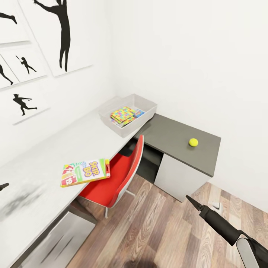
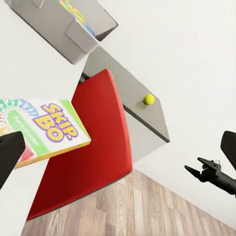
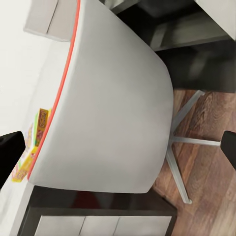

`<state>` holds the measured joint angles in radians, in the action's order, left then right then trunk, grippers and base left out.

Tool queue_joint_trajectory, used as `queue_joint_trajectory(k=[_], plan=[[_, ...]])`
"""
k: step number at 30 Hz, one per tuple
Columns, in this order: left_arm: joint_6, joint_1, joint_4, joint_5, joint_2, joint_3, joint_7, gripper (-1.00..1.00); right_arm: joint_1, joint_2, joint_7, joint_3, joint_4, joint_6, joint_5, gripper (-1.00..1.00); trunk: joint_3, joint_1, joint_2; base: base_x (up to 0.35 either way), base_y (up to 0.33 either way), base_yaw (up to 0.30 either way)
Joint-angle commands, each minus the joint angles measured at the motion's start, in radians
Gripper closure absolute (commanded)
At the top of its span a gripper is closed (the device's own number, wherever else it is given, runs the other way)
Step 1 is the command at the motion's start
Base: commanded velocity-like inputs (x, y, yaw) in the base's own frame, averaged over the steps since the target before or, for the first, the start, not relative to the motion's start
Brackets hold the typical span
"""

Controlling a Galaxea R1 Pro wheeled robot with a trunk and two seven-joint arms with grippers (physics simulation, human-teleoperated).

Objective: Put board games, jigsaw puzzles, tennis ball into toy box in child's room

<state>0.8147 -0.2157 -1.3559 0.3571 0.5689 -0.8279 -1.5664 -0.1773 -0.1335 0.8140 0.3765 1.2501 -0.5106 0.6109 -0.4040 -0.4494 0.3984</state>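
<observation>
On the table: we see the Skip-Bo box (image 1: 85,172) overhanging the front edge.
Handling: we judge it light, stiff, slick; take its overhanging edge.
Left gripper (image 2: 118,152): fingers apart, empty.
Right gripper (image 3: 120,152): likewise apart.

White-topped table (image 1: 56,149) runs along the wall, joined to a lower dark-grey section (image 1: 178,143). Skip-Bo box (image 1: 85,172) overhangs the white top's front edge. Grey toy box (image 1: 147,105) sits at the junction. Tennis ball (image 1: 193,142) on the grey section.

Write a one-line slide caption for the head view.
Skip-Bo box overhangs the white desk; jigsaws sit in the toy box; tennis ball waits.
</observation>
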Motion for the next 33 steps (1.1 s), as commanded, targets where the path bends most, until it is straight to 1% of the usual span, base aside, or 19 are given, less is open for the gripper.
queue_joint_trajectory(k=[1, 17, 22, 24, 28, 33], plan=[[0.011, -0.001, 0.000, -0.001, 0.000, 0.000, -0.004, -1.00, -0.001, 0.000, 0.001, 0.001, 0.000, -0.007, 0.006, -1.00, 0.000, -0.001, 0.002, 0.000, 0.000, -0.065], [0.011, -0.001, 0.000, -0.001, -0.003, 0.003, -0.004, -1.00, -0.001, 0.000, 0.003, 0.001, 0.000, -0.006, 0.007, -1.00, 0.027, -0.001, 0.002, 0.000, 0.000, -0.015], [0.011, -0.001, 0.000, -0.002, -0.004, 0.022, -0.004, -1.00, -0.001, 0.000, 0.004, 0.000, 0.000, -0.006, 0.007, -1.00, 0.035, -0.001, 0.002, 0.000, 0.000, 0.000], [0.011, -0.001, 0.001, -0.002, -0.004, 0.039, -0.004, -1.00, -0.001, 0.000, 0.004, 0.000, 0.000, -0.006, 0.006, -1.00, 0.039, -0.001, 0.002, 0.000, 0.000, 0.000], [0.011, -0.001, 0.003, -0.002, -0.005, 0.056, -0.004, -1.00, -0.001, 0.001, 0.004, 0.000, 0.000, -0.006, 0.006, -1.00, 0.045, -0.001, 0.002, 0.000, 0.000, 0.000], [0.010, 0.002, 0.009, -0.004, -0.019, 0.064, -0.004, -1.00, -0.001, 0.000, 0.004, -0.001, 0.000, -0.006, 0.006, -1.00, 0.054, -0.001, 0.002, 0.000, 0.000, 0.000]])
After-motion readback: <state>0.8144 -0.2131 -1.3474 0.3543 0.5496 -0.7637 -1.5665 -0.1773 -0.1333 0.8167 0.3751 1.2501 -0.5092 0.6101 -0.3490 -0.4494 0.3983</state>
